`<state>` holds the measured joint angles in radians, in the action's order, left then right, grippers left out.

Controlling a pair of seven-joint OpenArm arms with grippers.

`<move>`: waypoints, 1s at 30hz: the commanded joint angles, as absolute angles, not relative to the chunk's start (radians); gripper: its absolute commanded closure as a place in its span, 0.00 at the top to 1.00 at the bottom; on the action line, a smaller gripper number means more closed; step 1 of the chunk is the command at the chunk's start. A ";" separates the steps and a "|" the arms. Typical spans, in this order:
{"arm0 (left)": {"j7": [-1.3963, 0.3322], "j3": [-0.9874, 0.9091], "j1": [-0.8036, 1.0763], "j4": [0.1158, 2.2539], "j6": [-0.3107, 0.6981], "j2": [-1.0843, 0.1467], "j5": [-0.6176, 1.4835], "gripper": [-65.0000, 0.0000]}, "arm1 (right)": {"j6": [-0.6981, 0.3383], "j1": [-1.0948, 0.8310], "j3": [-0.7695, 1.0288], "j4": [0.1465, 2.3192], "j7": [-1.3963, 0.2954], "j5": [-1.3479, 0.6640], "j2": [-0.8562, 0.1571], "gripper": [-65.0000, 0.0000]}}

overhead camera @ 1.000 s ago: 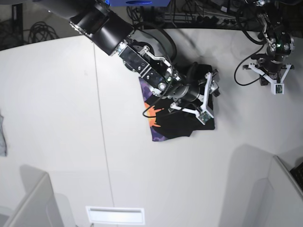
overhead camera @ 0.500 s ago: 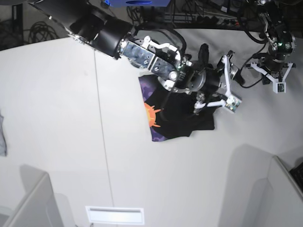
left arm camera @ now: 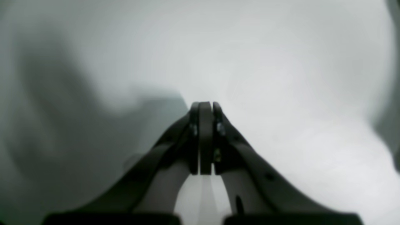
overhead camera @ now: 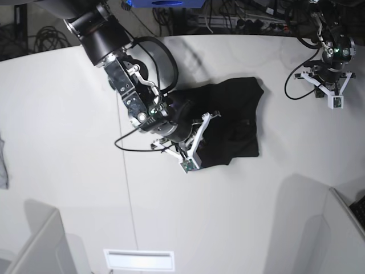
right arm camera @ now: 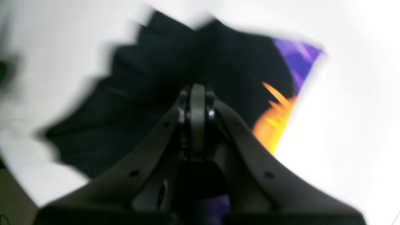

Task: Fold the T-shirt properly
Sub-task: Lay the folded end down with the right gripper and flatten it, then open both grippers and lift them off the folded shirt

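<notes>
The black T-shirt (overhead camera: 234, 120) lies folded in a rough rectangle on the white table (overhead camera: 68, 114). Its orange sun (right arm camera: 275, 125) and purple print (right arm camera: 297, 56) show along one edge in the right wrist view; in the base view my arm hides them. My right gripper (overhead camera: 187, 166) is shut and hovers at the shirt's front left corner. It also shows in the right wrist view (right arm camera: 193, 90) with nothing seen between the pads. My left gripper (overhead camera: 335, 103) is shut and empty over bare table at the far right, and shows shut in the left wrist view (left arm camera: 204, 104).
A small grey cloth scrap (overhead camera: 3, 162) lies at the table's left edge. White partitions stand at the front left (overhead camera: 40, 245) and front right (overhead camera: 342, 228). A white slot (overhead camera: 138, 260) sits at the front edge. Cables (overhead camera: 51, 34) hang behind the table.
My right arm has swung from the shirt's right side across to its front left corner, and now covers the print. The shirt's back right part is uncovered. The left arm has barely moved.
</notes>
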<state>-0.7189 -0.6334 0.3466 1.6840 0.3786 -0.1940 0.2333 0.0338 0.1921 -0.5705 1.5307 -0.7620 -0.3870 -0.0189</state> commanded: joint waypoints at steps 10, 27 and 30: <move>-0.700 -0.639 0.349 1.704 0.378 -0.213 0.236 0.00 | 0.027 0.303 -0.654 1.317 -0.677 -0.400 0.113 0.00; -0.700 -0.628 0.346 1.718 0.380 -0.206 0.236 0.00 | 0.027 0.377 -0.941 1.353 -0.588 -0.406 0.133 0.00; -0.700 -0.622 0.349 1.778 0.427 -0.177 0.280 0.00 | 0.027 0.329 -0.868 1.369 -0.587 -0.403 0.120 0.00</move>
